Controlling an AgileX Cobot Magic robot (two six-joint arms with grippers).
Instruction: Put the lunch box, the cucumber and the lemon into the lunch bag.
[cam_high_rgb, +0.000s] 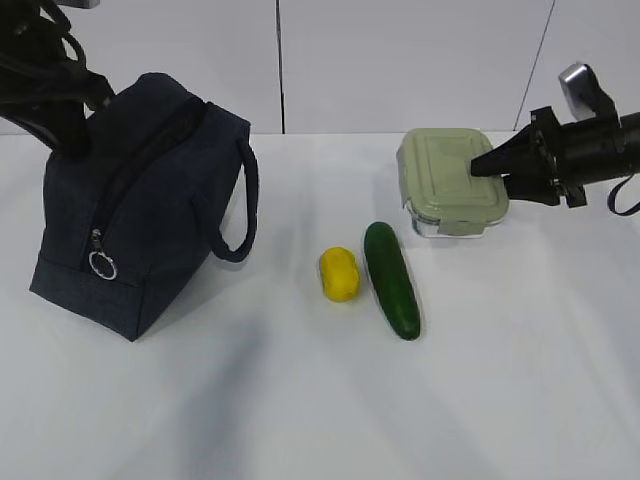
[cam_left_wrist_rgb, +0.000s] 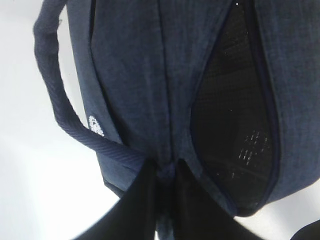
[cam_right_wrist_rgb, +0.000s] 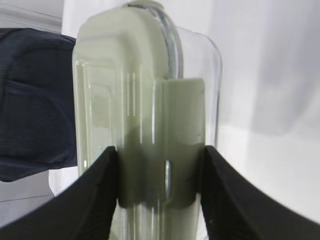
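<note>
The first step is in hand — the right gripper (cam_high_rgb: 482, 165) is closed on the box (cam_high_rgb: 452, 182), its fingers (cam_right_wrist_rgb: 95, 190) pressing on lid and glass at the box's 3 o'clock end. Next it must carry the box to the bag (cam_high_rgb: 135, 200), far at 9 o'clock. The left gripper (cam_left_wrist_rgb: 167, 172) pinches the bag's fabric beside the open zipper. Lemon (cam_high_rgb: 339, 273) and cucumber (cam_high_rgb: 391, 279) wait on the tabletop (cam_high_rgb: 300, 400).
</note>
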